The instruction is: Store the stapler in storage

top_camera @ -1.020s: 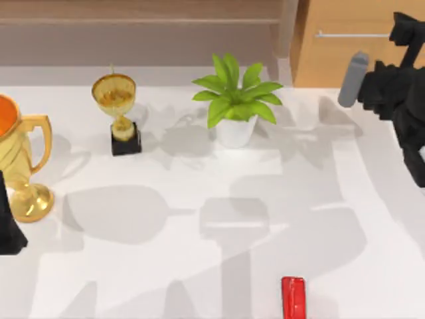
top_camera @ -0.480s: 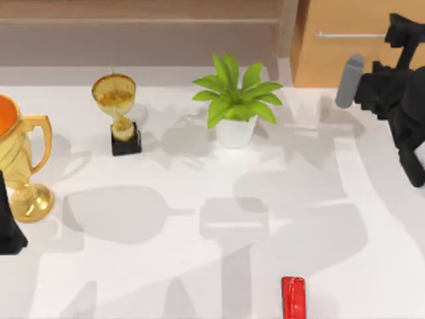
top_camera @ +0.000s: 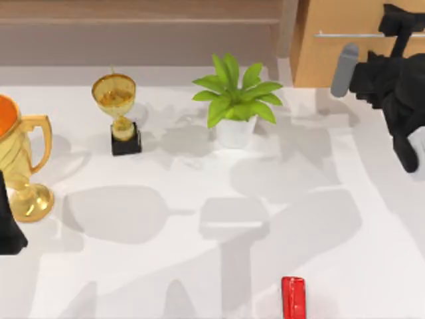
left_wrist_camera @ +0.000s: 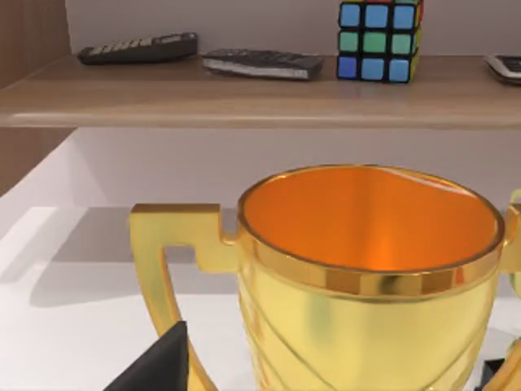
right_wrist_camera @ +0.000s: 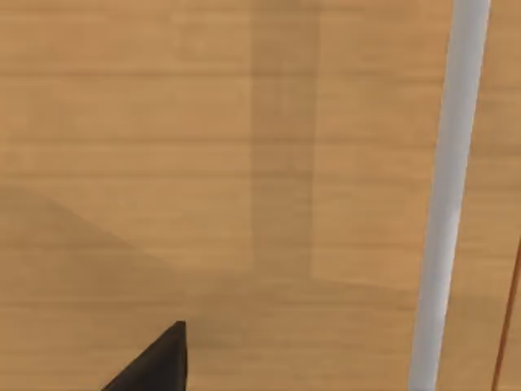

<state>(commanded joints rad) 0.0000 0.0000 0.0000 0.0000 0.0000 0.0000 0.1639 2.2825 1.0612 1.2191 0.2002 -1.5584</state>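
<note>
The stapler (top_camera: pixel 293 297), a small red oblong block, lies flat at the table's front edge, right of centre, with nothing near it. The storage (top_camera: pixel 332 56) is the tan wooden cabinet at the back right, its drawer shut, with a silver bar handle (top_camera: pixel 345 34). My right gripper (top_camera: pixel 397 26) is held up close in front of the drawer face, far from the stapler. In the right wrist view the handle (right_wrist_camera: pixel 448 195) runs across the wood, and one dark fingertip (right_wrist_camera: pixel 155 362) stands well off to the side. The gripper is open and holds nothing.
A potted plant (top_camera: pixel 236 100) stands at the back centre, just left of the cabinet. A small gold trophy (top_camera: pixel 118 113) and a large gold cup (top_camera: pixel 20 166) stand to the left. My left gripper (top_camera: pixel 6 222) is parked open in front of the large cup (left_wrist_camera: pixel 366 269). A wall shelf (left_wrist_camera: pixel 244 90) carries remotes and a puzzle cube.
My right arm has moved back and slightly left toward the cabinet front. The stapler, the other objects and the left arm have not moved.
</note>
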